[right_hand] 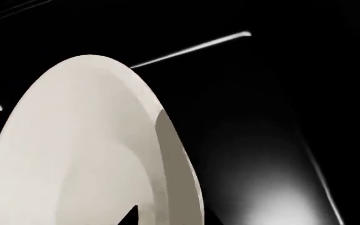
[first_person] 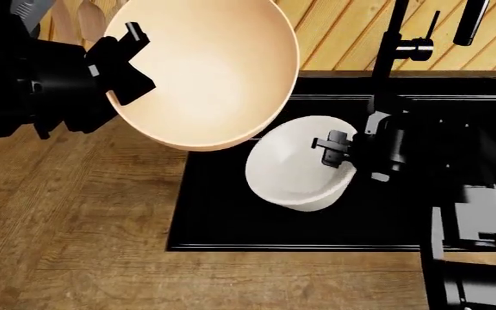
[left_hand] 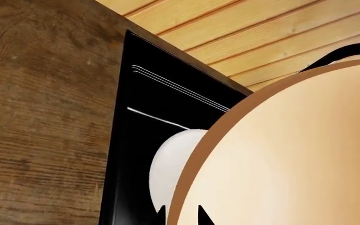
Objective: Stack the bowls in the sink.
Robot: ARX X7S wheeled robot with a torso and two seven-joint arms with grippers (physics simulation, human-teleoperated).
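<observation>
Left end effector (first_person: 121,58) is clamped on the tan bowl (first_person: 209,71), right end effector (first_person: 332,147) on the white bowl (first_person: 296,169) over the sink (first_person: 230,226). I'd seat the white one flat first.

No readable text, label, brand, number or sign is showing in any view: the bowls, the sink, the desk and the wall boards are all appearing plain and unmarked.

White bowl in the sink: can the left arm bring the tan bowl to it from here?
Probably yes. The left end effector holds the tan bowl up beside the white bowl, but the right end effector grips the white rim and may crowd it.
</observation>
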